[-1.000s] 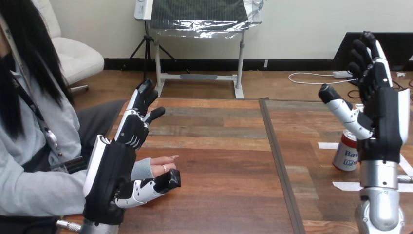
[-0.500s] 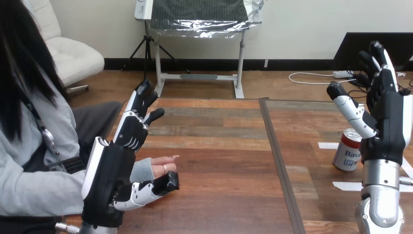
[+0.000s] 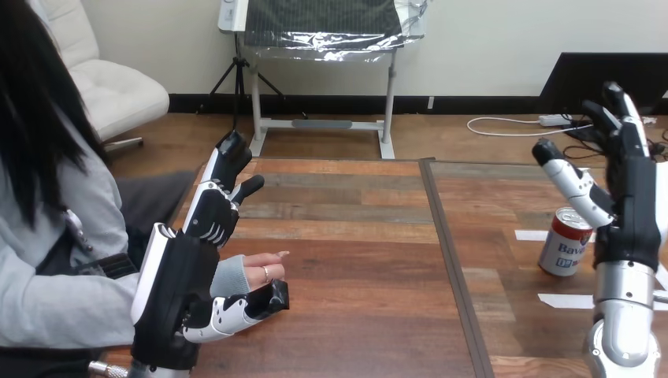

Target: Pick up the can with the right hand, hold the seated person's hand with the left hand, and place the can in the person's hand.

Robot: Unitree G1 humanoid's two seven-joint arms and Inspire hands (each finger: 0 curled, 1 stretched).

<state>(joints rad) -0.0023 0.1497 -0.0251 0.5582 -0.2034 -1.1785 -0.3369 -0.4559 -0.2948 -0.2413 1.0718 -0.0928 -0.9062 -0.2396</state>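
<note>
Fingers (image 3: 622,118) straight and pointing up on the right hand (image 3: 634,201), thumb stretched toward the view's left, nothing in the grasp. Below that thumb, upright on the table (image 3: 354,260): the can (image 3: 565,242), long axis vertical, just beside the right wrist on its inner side, apart from palm and fingers alike. Lower than the fingertips by the whole hand, so probably calls for a drop of the hand and a wrap from the side, thumb on one flank and fingers on the other, rather than a descent from above. Far nearer to the right hand than to the left. Top rim visible, but too small to tell open or sealed; nothing to be said of contents. Close around the can's foot, white tape marks (image 3: 563,301) on the wood.

Well apart, far across the table, the person's hand (image 3: 256,273), lying low over the wood near the left edge, fingers pointing toward the can's side. Around it the left hand (image 3: 177,291): fingers likewise straight, raised beyond the person's hand; thumb lying along its near side, contact impossible to judge, no closed grip visible. Looks like the hold on the person's hand not yet made, and the pick-up not yet begun.
</note>
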